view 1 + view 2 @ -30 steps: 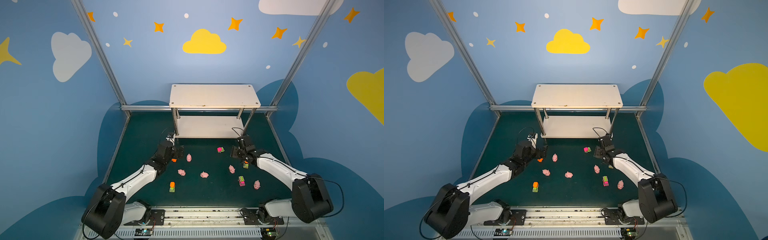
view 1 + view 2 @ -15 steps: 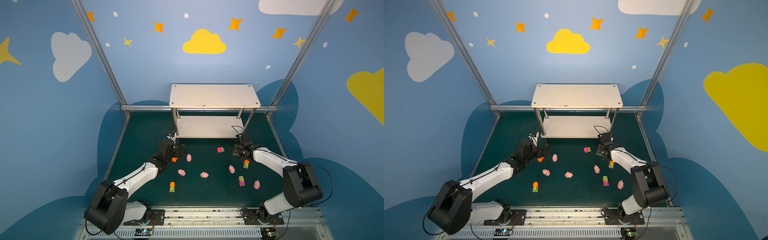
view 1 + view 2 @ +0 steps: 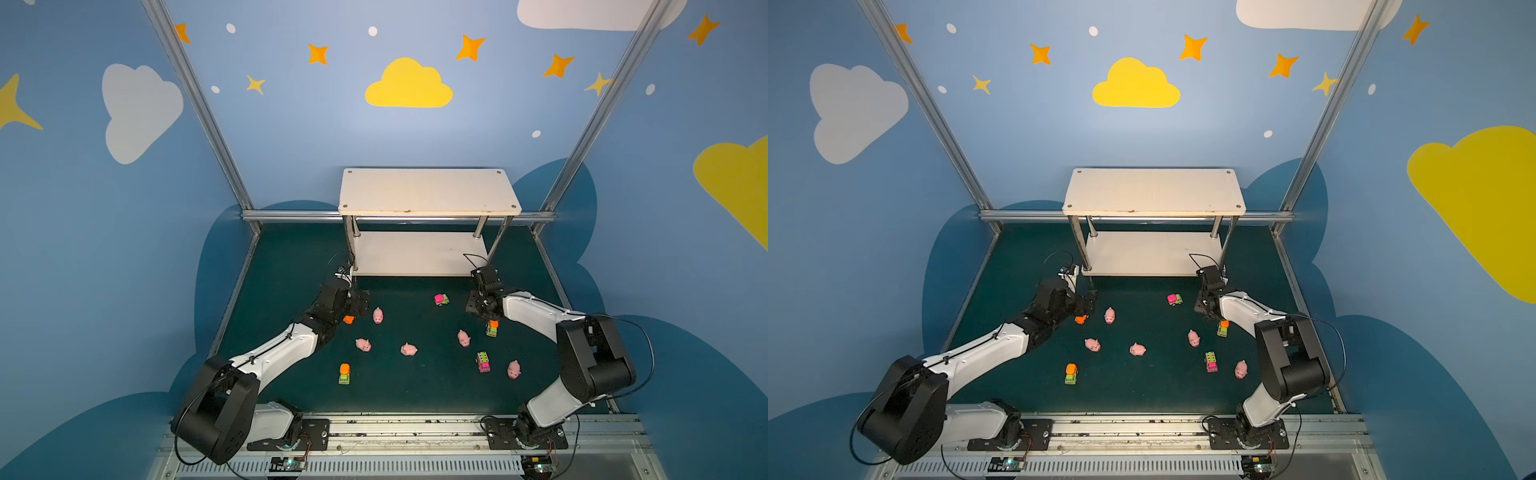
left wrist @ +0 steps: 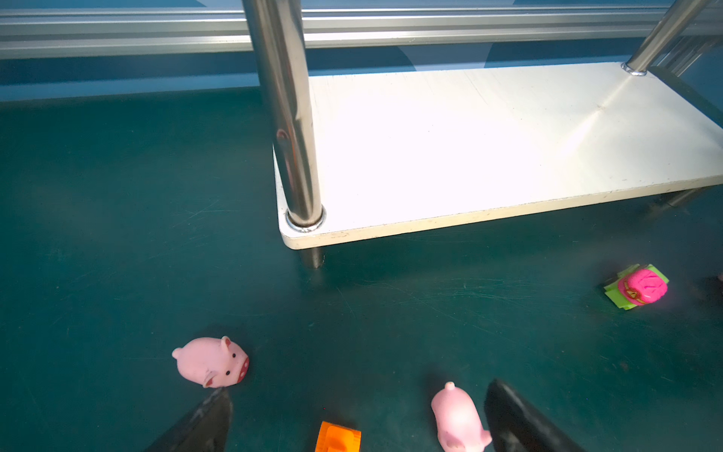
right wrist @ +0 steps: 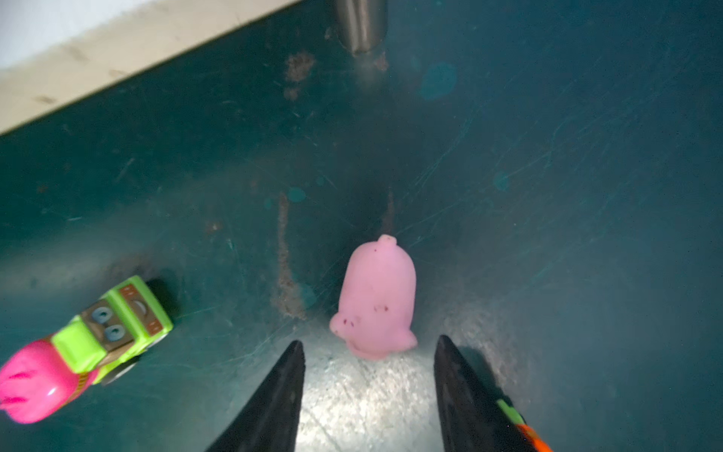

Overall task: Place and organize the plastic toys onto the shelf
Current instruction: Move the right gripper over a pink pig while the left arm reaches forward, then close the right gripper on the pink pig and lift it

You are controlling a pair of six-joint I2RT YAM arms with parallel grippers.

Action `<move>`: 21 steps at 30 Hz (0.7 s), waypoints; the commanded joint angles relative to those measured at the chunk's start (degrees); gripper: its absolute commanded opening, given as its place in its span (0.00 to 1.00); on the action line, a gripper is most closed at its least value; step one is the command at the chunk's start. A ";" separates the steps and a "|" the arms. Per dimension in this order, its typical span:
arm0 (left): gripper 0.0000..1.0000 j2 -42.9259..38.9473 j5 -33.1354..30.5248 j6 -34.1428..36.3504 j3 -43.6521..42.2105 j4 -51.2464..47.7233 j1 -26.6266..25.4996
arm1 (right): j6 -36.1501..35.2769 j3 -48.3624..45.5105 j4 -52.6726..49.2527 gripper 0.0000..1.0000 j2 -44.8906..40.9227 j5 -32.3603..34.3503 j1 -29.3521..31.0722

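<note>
So the right tool [image 5: 369,342] has its two black fingers [image 5: 274,399] apart with nothing pinched. A pink pig [image 5: 375,301] lies on the counter [image 5: 587,195] with its near end just poking in between the tips, and I can't see any contact. Both top views hide that pig under the tool [image 3: 480,309], so only the wrist camera gets it. In a top view a magenta-topped car [image 3: 441,299] sits at 9 o'clock from the tool. An orange-and-green car [image 3: 492,328] is right beside the tool at 5 o'clock, and the wrist camera only catches a sliver of that one behind a finger.

The left tool [image 4: 360,385] is spread wide and holds nothing. Between its fingers there's an orange toy [image 4: 338,438], cut off by the frame edge so I can't tell what it is. A second pig [image 4: 457,418] is in there too, almost against one finger. A third pig [image 4: 211,362] lies just past the other fingertip, and it's hidden in both top views too.

Further out, toward 6 o'clock on the counter, are scattered pigs [image 3: 409,349], a striped green-and-magenta car [image 3: 482,361] and an orange-topped car [image 3: 344,373]. The shelf [image 3: 428,191] stands at 12 o'clock at the back of the counter, and every toy I can see lies on the counter in front of it.
</note>
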 commanded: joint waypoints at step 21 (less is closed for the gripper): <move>1.00 -0.27 0.48 -0.17 1.12 -1.04 -0.14 | 0.67 5.81 -2.70 0.35 6.94 -2.07 -1.85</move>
